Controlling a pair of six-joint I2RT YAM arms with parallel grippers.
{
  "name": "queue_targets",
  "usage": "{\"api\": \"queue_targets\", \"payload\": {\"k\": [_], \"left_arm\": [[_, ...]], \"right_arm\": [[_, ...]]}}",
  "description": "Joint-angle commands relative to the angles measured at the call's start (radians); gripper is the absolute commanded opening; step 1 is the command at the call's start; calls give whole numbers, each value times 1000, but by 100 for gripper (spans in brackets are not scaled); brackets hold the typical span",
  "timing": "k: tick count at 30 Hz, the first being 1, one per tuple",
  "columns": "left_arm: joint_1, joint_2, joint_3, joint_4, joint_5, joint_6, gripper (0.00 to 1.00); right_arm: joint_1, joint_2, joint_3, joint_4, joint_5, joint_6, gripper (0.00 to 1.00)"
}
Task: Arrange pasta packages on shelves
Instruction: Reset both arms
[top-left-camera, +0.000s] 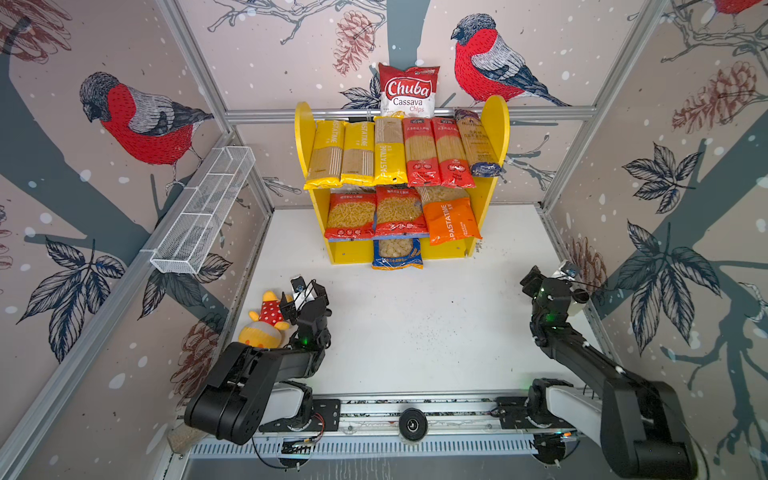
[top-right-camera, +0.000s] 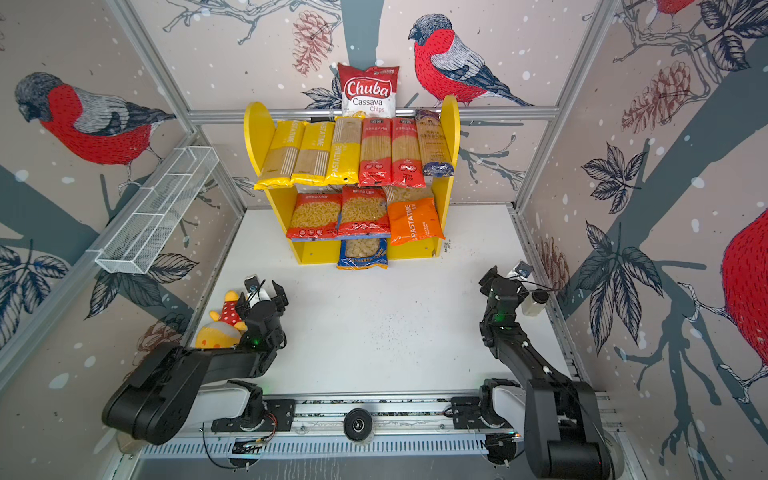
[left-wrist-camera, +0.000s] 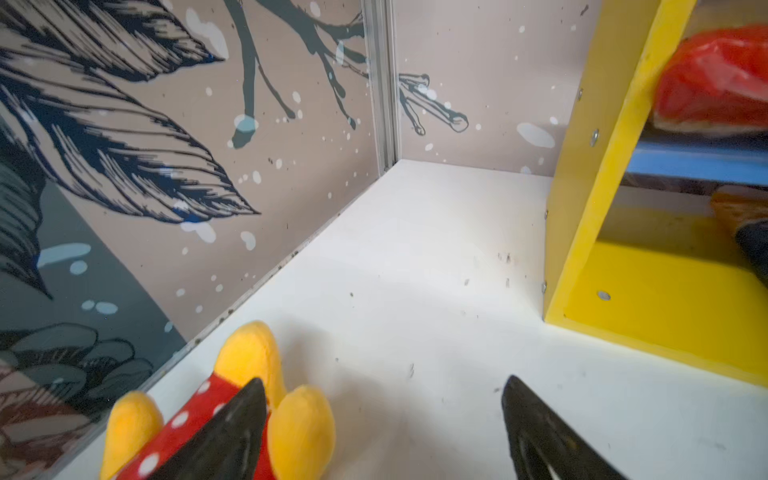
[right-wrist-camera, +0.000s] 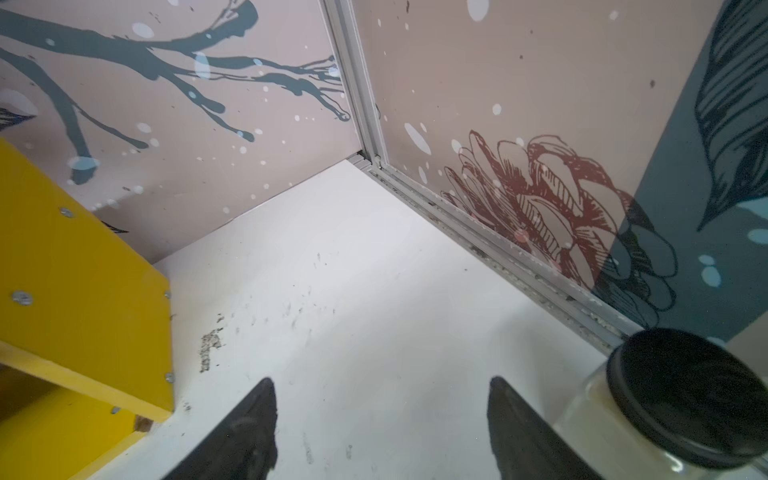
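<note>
The shelves (top-left-camera: 494, 124) are a yellow rack against the back wall, seen in both top views. Long pasta packages lie side by side on its upper board: yellow ones (top-left-camera: 357, 153), red ones (top-left-camera: 422, 151) and a dark-blue one (top-left-camera: 478, 143). On the lower board sit red short-pasta bags (top-left-camera: 351, 214) and an orange bag (top-left-camera: 451, 220). A blue bag (top-left-camera: 397, 253) rests on the rack's yellow bottom under that board. My left gripper (left-wrist-camera: 384, 380) is open and empty beside the plush toy (left-wrist-camera: 249, 415), far in front of the rack. My right gripper (right-wrist-camera: 382, 380) is open and empty near the right wall.
A red-white chips bag (top-left-camera: 409, 89) stands behind the rack's top. The plush toy (top-left-camera: 268, 318) lies by the left wall. A white wire basket (top-left-camera: 203, 212) hangs on the left wall. A black-lidded jar (right-wrist-camera: 681, 395) stands next to my right gripper.
</note>
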Motion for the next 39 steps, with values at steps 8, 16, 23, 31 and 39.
{"api": "queue_targets", "payload": {"k": [8,16,23,31,39], "left_arm": [[102,88,-71,360,289,134,93],[191,248,42,310,355,57,99],[204,242,26,325,351,39,99],[200,244,37,311,375,52,99],[182,247,17,360,405,94,99]], "right_arm": [[-13,184,-102,500,-21,-127,80],[6,379,-103,727,-97,-198,100],[17,340,-59,562,-49,-171,100],[21,345,-64,581,-41,-175,100],[23,347,-65,587,-40,-176,100]]}}
